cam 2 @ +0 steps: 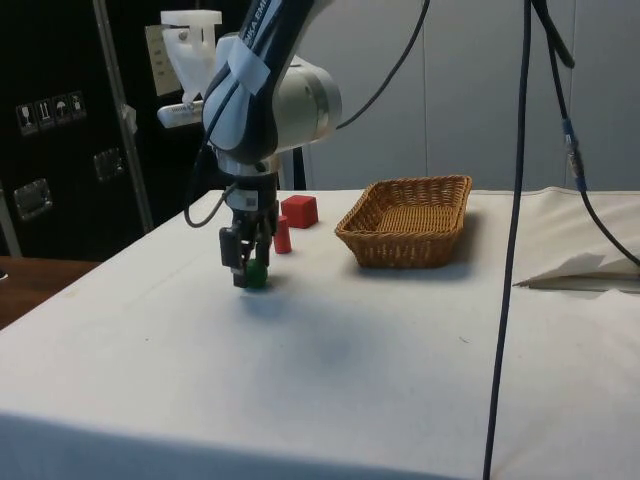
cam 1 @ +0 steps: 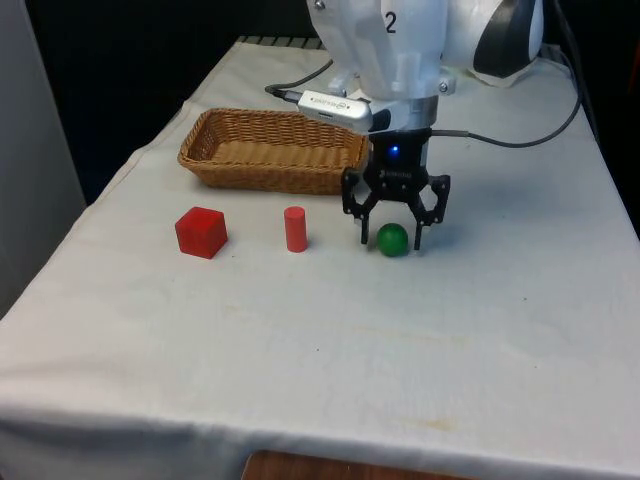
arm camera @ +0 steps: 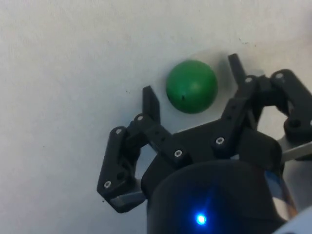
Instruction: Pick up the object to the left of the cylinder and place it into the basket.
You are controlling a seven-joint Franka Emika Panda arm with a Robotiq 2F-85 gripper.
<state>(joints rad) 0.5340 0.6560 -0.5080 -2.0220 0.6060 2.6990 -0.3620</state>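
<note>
One green ball (cam 1: 392,239) sits on the white tablecloth (cam 1: 330,340), directly between the two fingertips of the black gripper (cam 1: 394,237). The fingers are spread wide, one on each side of the ball, with a gap showing between each fingertip and the ball in the wrist view, where the ball (arm camera: 191,86) lies between the gripper (arm camera: 193,84) tips. The gripper holds nothing. In the side view the gripper (cam 2: 246,272) points straight down, its tips low at the cloth, with the ball (cam 2: 257,274) at them.

Beside the gripper, towards the front view's left, stands one red cylinder (cam 1: 295,229), upright, near the ball but apart from it. Further the same way, well apart from the gripper, sits one red cube (cam 1: 201,232), also resting on the cloth. Cube, cylinder and ball form a rough row across the table, so in the front view the ball is on the cylinder's right and the cube on its left. In the side view the cylinder (cam 2: 283,235) and cube (cam 2: 299,211) appear just beyond the gripper.

One shallow woven wicker basket (cam 1: 272,150), rectangular, stands behind the row, further from the front camera than the gripper and towards the front view's left of it. In the side view, the basket (cam 2: 408,221) is well apart from the gripper, with bare cloth between them.
</note>
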